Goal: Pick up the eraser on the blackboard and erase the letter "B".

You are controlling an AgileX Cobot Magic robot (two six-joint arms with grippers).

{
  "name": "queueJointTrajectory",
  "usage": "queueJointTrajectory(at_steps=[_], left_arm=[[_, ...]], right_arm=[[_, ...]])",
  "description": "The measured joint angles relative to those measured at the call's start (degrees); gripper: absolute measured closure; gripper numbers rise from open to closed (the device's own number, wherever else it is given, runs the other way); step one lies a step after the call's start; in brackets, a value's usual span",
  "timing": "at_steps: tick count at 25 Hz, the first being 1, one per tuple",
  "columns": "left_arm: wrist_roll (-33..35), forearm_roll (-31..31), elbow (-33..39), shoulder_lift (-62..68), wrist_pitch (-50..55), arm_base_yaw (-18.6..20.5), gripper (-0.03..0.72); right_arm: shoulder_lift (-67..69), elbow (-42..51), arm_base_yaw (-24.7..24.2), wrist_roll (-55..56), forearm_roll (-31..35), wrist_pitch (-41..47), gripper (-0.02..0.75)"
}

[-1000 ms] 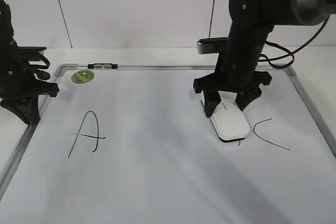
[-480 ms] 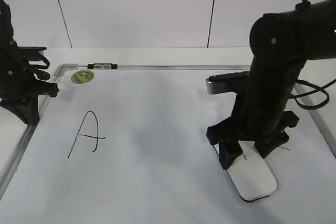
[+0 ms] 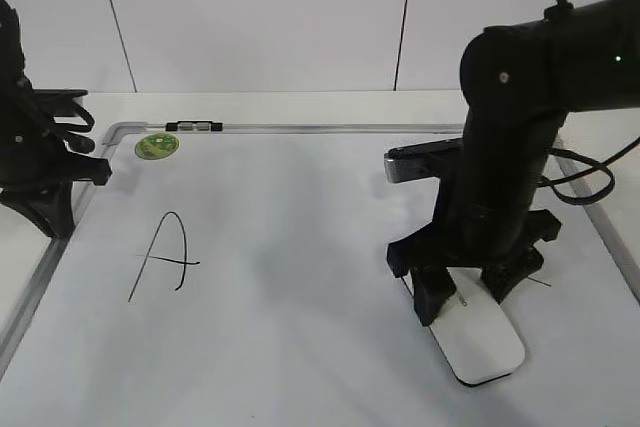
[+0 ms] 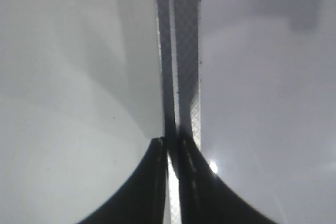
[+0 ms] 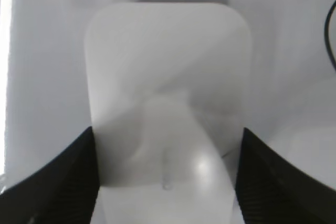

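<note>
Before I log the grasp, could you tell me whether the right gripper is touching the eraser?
Touching. In the right wrist view the right gripper has a dark finger pressed against each long side of the white eraser, with no gap visible.

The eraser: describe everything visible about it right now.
The eraser is a white, rounded rectangular block that looks like smooth plastic, with a thin dark base edge showing at its near end. It lies flat on the blackboard, near the front right, its long side angled toward the camera. The right gripper straddles its far end, one black finger on each long side, as the right wrist view shows. A small grey mark sits on its top. A little writing is visible directly around it.
</note>
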Motion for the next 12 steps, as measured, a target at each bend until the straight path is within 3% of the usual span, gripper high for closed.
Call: queueJointTrajectory(at_steps=[8, 12], left_arm=[[0.0, -0.13, 0.0, 0.0, -0.21, 0.2, 0.668], [0.0, -0.4, 0.0, 0.0, -0.31, 0.23, 0.668]], right_arm=[[6.87, -10.41, -0.79, 0.31, 1.12, 9.85, 0.209], [10.52, -16.9, -2.81, 0.95, 3.49, 10.67, 0.209]])
